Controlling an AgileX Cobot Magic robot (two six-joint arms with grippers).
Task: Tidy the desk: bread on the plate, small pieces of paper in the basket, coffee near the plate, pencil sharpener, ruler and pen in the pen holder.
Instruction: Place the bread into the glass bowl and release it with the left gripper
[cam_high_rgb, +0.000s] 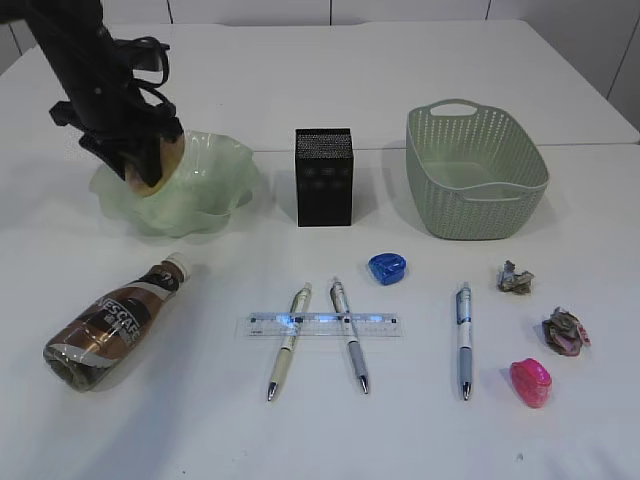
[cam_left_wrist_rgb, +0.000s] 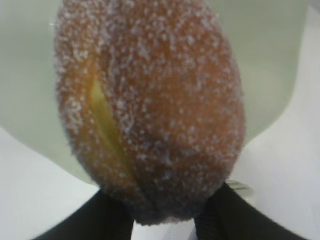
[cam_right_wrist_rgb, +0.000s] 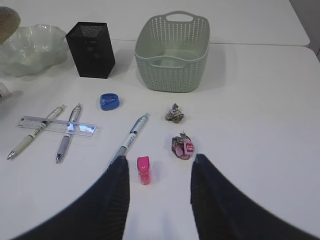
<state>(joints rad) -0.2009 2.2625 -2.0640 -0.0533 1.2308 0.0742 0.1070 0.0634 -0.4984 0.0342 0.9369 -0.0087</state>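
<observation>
step in hand: bread to plate. the left gripper (cam_high_rgb: 150, 165) has its jaws closed narrow on the bread (cam_left_wrist_rgb: 150, 110), held end-up over the plate (cam_high_rgb: 215, 185); in the left wrist view the bun fills the frame with the pale green dish behind it. whether the bun touches the dish floor cannot be told.

the right gripper (cam_right_wrist_rgb: 160, 167) hangs with jaws apart and nothing between them, above the desk (cam_high_rgb: 420, 80) in front of the basket (cam_high_rgb: 475, 170).

other items, placed from the pen holder (cam_high_rgb: 324, 175): the plate is just to its left, the basket to its right. the coffee (cam_high_rgb: 110, 325) lies on its side to the front-left. the ruler (cam_high_rgb: 320, 324) lies in front, across two pens (cam_high_rgb: 350, 335); a third pen (cam_high_rgb: 464, 338) lies front-right. a blue sharpener (cam_high_rgb: 387, 267) sits just in front; a pink sharpener (cam_high_rgb: 530, 381) and two paper scraps (cam_high_rgb: 516, 278) lie front-right.

judgement: next move calls for lowering the bun into the dish and opening the jaws, then lifting straight off so the ruffled rim is not caught.
</observation>
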